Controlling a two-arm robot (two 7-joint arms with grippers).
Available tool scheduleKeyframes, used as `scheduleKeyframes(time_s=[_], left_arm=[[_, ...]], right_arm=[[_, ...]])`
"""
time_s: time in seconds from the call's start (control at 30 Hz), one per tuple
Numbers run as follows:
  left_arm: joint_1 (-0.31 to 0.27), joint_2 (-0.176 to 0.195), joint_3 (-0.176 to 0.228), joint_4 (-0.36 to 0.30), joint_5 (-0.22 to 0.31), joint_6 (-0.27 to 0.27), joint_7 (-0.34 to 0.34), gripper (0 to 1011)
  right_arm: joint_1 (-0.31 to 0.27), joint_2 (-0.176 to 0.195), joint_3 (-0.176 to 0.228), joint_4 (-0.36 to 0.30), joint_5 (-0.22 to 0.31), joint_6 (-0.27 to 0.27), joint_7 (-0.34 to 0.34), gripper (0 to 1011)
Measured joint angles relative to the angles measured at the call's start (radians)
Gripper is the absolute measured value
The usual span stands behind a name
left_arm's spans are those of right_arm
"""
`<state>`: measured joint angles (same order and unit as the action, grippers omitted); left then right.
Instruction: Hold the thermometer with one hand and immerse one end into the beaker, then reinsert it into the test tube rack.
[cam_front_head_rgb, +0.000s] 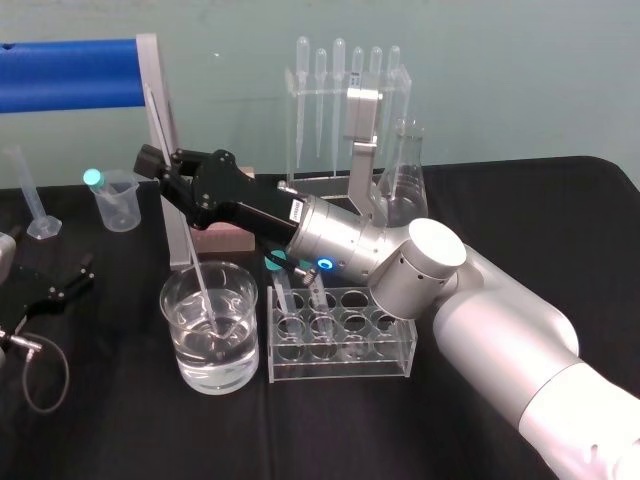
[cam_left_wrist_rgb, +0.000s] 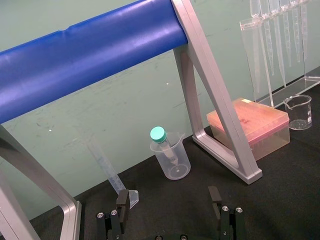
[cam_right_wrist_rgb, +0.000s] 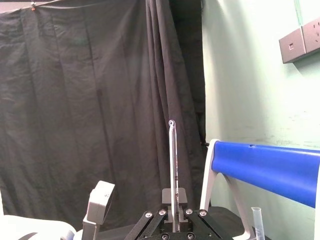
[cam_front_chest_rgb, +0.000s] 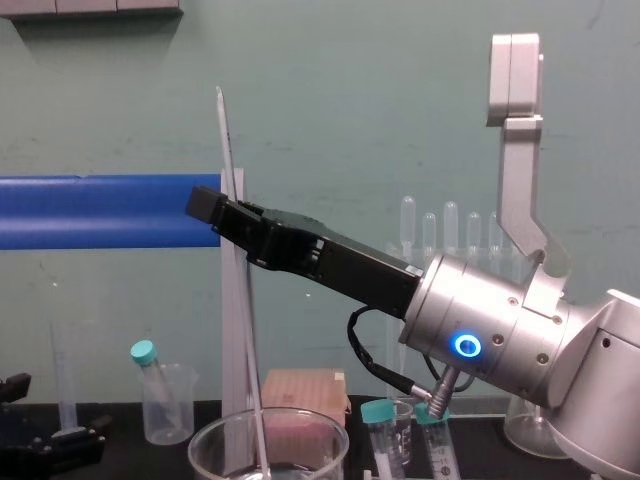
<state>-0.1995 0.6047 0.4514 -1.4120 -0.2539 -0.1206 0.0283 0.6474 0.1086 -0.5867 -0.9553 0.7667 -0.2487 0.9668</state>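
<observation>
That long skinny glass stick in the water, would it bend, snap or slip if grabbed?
Likely stiff but fragile: the thermometer is thin glass, so sideways pressure might snap it. Smooth glass may slip in the right gripper. Let go, it would likely tip against the beaker rim. The left gripper sits idle.

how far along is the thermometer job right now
Done: the right gripper is shut on the thermometer, which is clear of the tall rack. In hand: the dip, with the thermometer's lower end in the water in the beaker. Left: lift it out and slot it back into the rack. The left gripper lies open on the table's left.
</observation>
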Motion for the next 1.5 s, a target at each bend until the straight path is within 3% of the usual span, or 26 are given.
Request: scheduleKeyframes(time_s=[1.5], left_arm=[[0.0, 0.0, 0.0, 0.0, 0.0, 0.0, 0.0, 1008]], right_arm=[[0.0, 0.0, 0.0, 0.0, 0.0, 0.001, 0.0, 55]])
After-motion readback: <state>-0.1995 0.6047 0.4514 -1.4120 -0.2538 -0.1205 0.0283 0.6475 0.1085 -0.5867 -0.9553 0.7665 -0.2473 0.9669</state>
